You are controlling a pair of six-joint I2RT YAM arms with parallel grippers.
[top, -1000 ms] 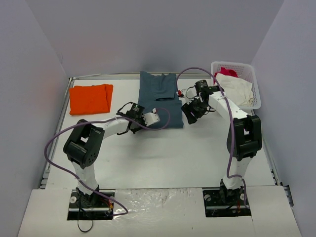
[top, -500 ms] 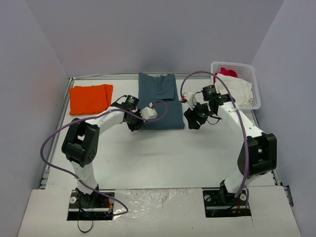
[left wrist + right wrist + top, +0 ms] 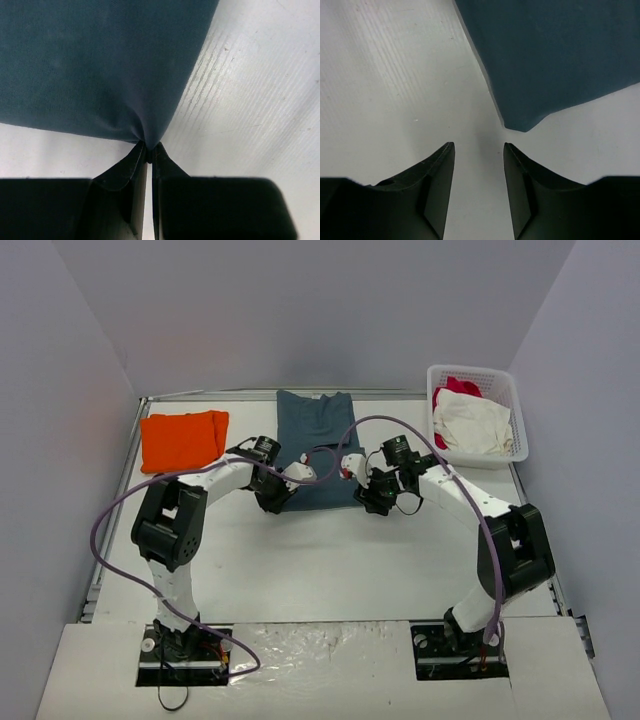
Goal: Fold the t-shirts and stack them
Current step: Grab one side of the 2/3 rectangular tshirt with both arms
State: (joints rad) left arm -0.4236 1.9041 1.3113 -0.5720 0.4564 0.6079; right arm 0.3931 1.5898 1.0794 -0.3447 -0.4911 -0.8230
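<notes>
The slate-blue t-shirt (image 3: 318, 440) lies flat at the back middle of the table, its collar toward the far wall. My left gripper (image 3: 277, 502) is at its near left corner. In the left wrist view the left gripper (image 3: 149, 147) is shut on that pinched corner of the blue t-shirt (image 3: 100, 65). My right gripper (image 3: 364, 502) sits by the near right corner. In the right wrist view the right gripper (image 3: 479, 146) is open over bare table, and the blue t-shirt's corner (image 3: 555, 60) lies just beyond its fingertips. The orange t-shirt (image 3: 183, 440) rests folded at the back left.
A white basket (image 3: 516, 410) at the back right holds a white garment (image 3: 472, 427) and a red-pink garment (image 3: 455, 387). Purple cables loop over both arms. Grey walls enclose the white table (image 3: 330, 560) on three sides.
My right arm has swung left and nearer, bringing its gripper to the blue t-shirt's near right corner with the jaws a little narrower. The left gripper has kept its hold on the near left corner.
</notes>
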